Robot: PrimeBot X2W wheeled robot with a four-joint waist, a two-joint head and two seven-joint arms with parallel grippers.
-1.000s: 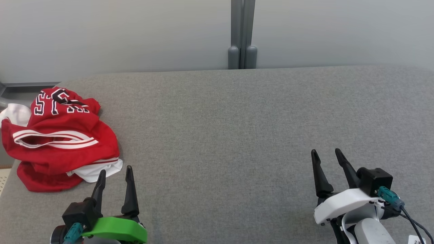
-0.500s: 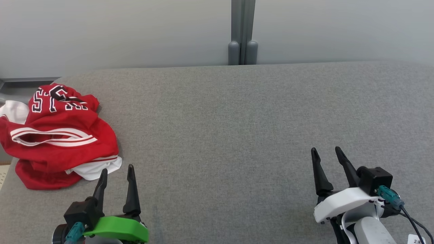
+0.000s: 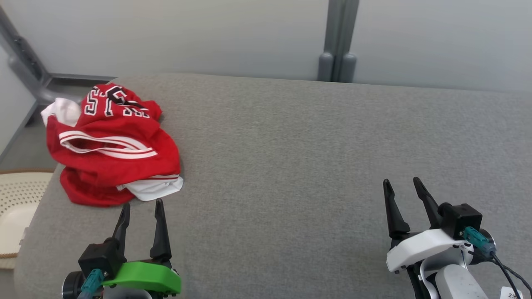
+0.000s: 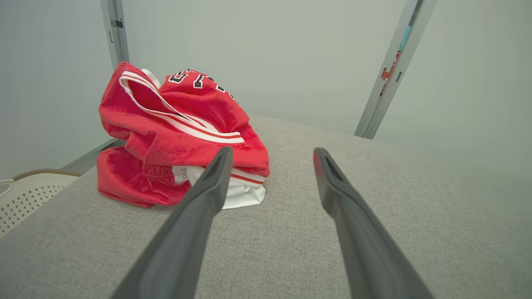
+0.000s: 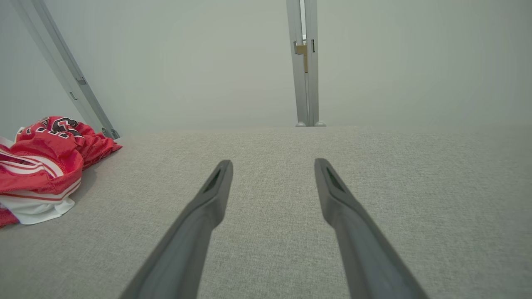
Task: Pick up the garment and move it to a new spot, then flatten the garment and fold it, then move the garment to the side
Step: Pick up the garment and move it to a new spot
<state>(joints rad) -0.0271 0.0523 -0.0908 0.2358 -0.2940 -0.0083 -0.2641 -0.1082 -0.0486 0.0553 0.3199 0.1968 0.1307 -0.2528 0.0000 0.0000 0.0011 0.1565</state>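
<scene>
Pale perforated basket partly beyond left edge

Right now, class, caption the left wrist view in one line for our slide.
Open left gripper hovers just short of a crumpled red-and-white garment on the grey padded surface.

The red garment carries large black block lettering outlined in white on its top fold. The cloth is crumpled, so only broken characters show: something like an "S" or "5", then a "T", with no whole word or number readable. The left wrist view shows the same print edge-on and unreadable. A small white tag at the head view's lower right corner starts with "2"; the rest is cut off.
</scene>
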